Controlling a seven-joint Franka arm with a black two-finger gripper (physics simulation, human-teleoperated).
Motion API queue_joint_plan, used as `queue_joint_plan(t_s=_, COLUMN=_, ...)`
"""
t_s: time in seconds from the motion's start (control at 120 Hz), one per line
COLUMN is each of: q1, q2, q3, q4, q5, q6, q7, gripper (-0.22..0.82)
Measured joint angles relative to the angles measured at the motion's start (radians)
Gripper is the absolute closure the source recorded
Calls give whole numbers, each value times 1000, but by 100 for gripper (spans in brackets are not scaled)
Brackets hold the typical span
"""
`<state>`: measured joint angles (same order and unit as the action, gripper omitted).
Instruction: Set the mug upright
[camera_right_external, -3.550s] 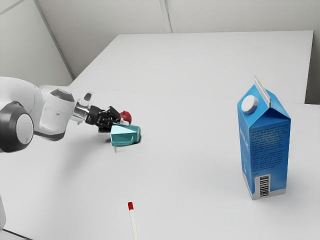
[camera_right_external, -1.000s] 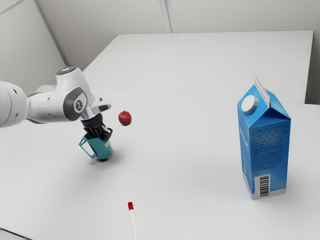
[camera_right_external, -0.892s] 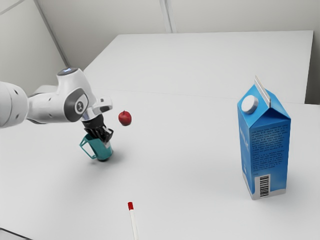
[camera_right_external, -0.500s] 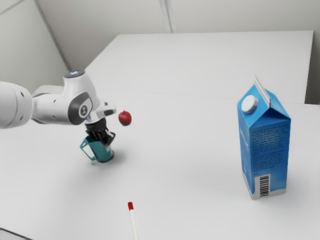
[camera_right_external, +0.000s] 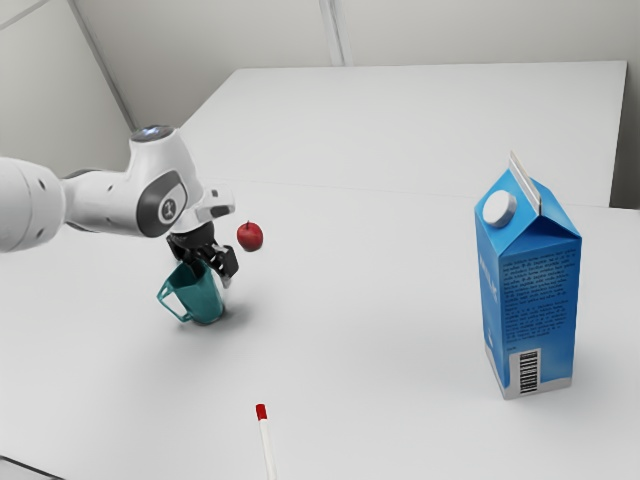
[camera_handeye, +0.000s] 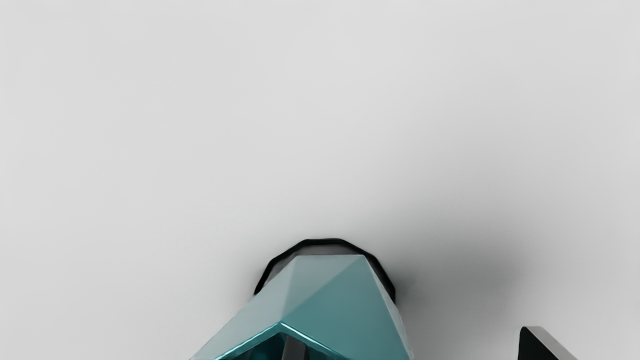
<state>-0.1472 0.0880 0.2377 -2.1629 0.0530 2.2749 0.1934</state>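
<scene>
The arm (camera_right_external: 95, 205) runs off the exterior view's left edge. The red-tipped stick (camera_right_external: 266, 450) gets cut off at the bottom, and the dark line (camera_right_external: 30, 467) runs out at the corner. The small words on the carton (camera_right_external: 540, 290) are too tiny to read. The gripper (camera_right_external: 214, 279) covers part of the mug's (camera_right_external: 203, 297) top. The wrist view's edge cuts off the mug and both fingers (camera_handeye: 542, 347). The mug's wall hides the tip of the finger inside it.

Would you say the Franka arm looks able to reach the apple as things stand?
Probably, yes: the apple sits near the open gripper, nothing visibly between them, but one finger is inside the mug and should lift out first.
</scene>
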Motion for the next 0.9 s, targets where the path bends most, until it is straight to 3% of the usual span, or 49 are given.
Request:
queue_joint_plan(t_s=0.308, q1=-8, q2=-57, q3=11, q4=119, q5=3, q6=-107, q7=-10, gripper=4)
queue_joint_plan(t_s=0.9, q1=-12, q2=-78, q3=18, q4=478, q5=50, q6=-441, q7=-19, gripper=0)
